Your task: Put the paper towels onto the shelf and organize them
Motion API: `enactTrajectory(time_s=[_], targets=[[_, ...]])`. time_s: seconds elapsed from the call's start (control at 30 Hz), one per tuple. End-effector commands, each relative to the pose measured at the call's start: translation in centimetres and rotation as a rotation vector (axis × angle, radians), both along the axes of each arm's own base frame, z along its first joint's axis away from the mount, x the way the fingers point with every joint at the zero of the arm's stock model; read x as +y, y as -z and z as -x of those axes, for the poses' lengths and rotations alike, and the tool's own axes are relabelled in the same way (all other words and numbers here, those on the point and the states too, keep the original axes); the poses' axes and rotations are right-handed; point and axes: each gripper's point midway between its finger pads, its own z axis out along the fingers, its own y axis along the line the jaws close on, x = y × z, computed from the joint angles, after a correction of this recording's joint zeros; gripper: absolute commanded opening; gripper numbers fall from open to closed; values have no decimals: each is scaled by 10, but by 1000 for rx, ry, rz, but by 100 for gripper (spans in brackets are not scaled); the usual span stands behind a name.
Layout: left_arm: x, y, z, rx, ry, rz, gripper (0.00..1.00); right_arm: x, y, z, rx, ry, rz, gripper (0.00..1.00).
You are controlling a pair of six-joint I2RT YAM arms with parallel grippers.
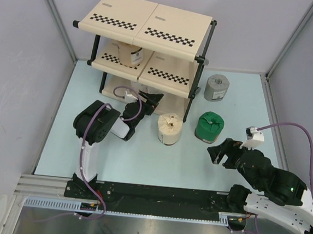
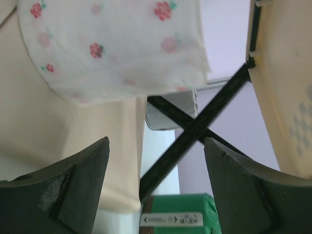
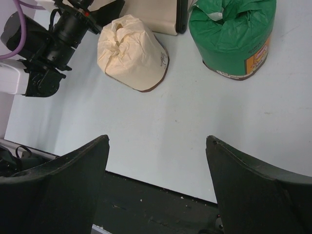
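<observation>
Beige plastic panels and black tube posts are being shown as the shelf (image 1: 148, 26), from which all positions are being given. One tan roll (image 1: 130, 54) is being carried on the shelf's middle tier. A white roll (image 2: 112, 44) printed with red roses is being viewed at the shelf's lowest tier, just ahead of the left gripper (image 1: 153, 98). Its fingers (image 2: 73, 190) are being held wide apart with nothing between them. A second tan roll (image 1: 169, 129) is being supported by the table (image 1: 142, 159) just in front of the shelf's right front post. The green-wrapped roll (image 1: 209, 127) is being seen further right of that post, and the grey roll (image 1: 217, 88) beside the shelf's right end. The right gripper (image 1: 221, 149) is being held farther from the shelf than the green-wrapped roll, fingers (image 3: 63, 185) spread and gripping nothing.
</observation>
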Motion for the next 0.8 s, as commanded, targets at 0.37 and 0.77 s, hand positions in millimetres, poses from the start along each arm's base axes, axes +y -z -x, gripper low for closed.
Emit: enactTrajectory(time_s=[0.37,0.77], targets=[[21,-48,82,-127,103,0,85,0,-5,-4,-29,10,6,85],[15,-59,128,-82,186,-473,89,0,-2,-6,-22,17,28,85]])
